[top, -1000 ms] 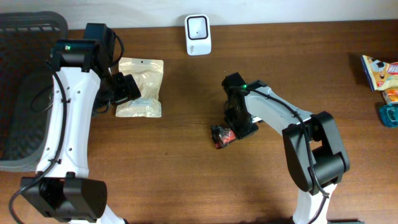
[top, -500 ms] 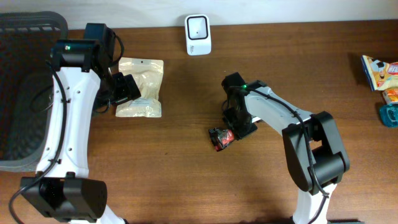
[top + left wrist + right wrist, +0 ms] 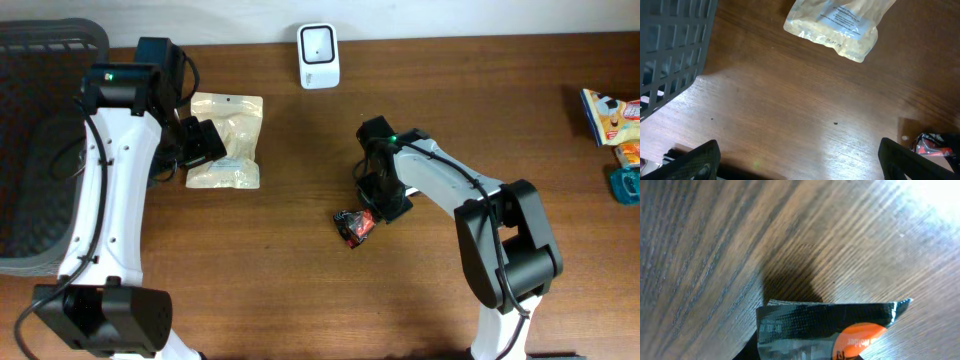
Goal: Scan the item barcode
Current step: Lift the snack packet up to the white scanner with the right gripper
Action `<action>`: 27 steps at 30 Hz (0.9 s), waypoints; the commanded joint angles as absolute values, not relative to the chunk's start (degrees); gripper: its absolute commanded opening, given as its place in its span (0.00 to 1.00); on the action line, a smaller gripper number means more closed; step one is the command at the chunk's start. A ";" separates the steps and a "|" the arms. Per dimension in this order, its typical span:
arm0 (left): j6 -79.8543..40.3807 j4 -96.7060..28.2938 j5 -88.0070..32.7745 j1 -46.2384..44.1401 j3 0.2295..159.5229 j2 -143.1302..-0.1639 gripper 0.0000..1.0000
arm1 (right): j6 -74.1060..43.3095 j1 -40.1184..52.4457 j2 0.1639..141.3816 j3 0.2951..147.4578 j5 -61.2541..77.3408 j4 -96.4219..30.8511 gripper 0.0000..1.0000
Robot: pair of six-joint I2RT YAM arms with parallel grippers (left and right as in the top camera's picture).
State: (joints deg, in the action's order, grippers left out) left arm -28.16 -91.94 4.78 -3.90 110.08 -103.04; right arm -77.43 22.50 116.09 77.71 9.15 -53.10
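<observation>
Right, dark mesh basket (image 3: 50,40) sits at the left edge of the surface (image 3: 290,290), contents not discernible. Left pincer (image 3: 799,159) is spread wide above the surface, with a pale pouch (image 3: 228,140) just beside it. Small black-and-orange packet (image 3: 352,226) is mid-surface, well apart from the white scanner (image 3: 318,43), its right end touching the right pincer (image 3: 379,211); that pincer is pinching it.

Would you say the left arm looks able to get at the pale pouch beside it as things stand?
Probably yes. The left gripper stands open right at the edge of the pale pouch, which lies flat on the table with nothing on top of it; the basket sits on the arm's other side.
</observation>
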 commanded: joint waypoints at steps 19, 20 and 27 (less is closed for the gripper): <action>-28.71 -92.03 5.43 -3.95 109.91 -101.23 0.99 | -27.00 15.35 116.73 112.29 8.16 -55.55 0.04; -28.69 -92.03 5.43 -3.95 109.91 -101.23 0.99 | -27.00 15.35 116.73 113.58 8.21 -54.11 0.04; -28.71 -92.03 5.43 -3.95 109.91 -101.23 0.99 | -33.36 15.33 117.62 116.86 8.69 -41.28 0.04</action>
State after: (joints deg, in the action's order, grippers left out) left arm -28.16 -91.94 4.78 -3.90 110.08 -103.04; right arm -30.26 15.35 116.66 115.28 8.49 -44.16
